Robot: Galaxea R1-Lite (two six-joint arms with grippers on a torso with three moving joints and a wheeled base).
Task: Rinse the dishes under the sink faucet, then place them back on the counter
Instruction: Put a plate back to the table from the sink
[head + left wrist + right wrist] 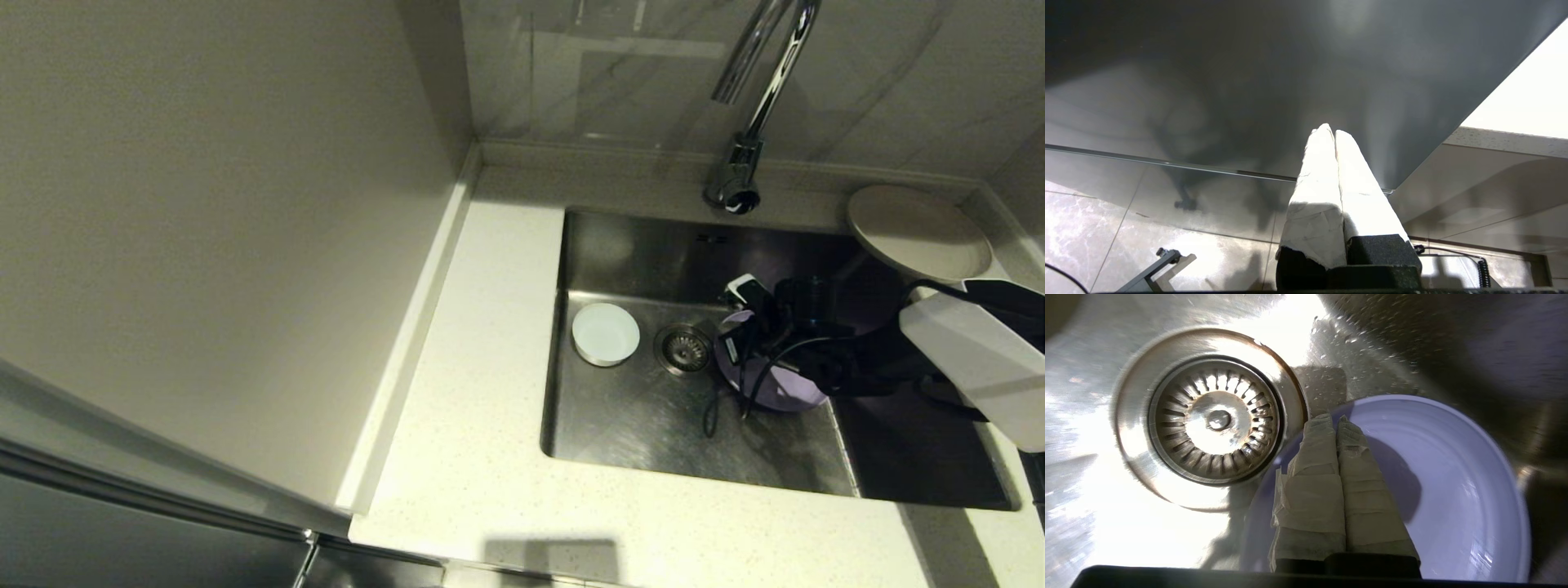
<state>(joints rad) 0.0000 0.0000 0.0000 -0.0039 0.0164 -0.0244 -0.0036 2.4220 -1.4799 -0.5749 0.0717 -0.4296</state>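
Where sink [645, 425] dips, lilac plate [1453, 490].

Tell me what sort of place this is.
Most likely a home kitchen: a steel sink set into a speckled stone counter, a chrome gooseneck faucet over it, and dishes in and beside the basin.

Dim kitchen, harsh glare on the wet sink [1094, 522] floor.

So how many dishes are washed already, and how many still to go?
Maybe one is finished: the cream plate sits on the counter. The right gripper is shut at the purple plate's rim, inside the sink. The white bowl waits there too. No water is visibly running from the faucet.
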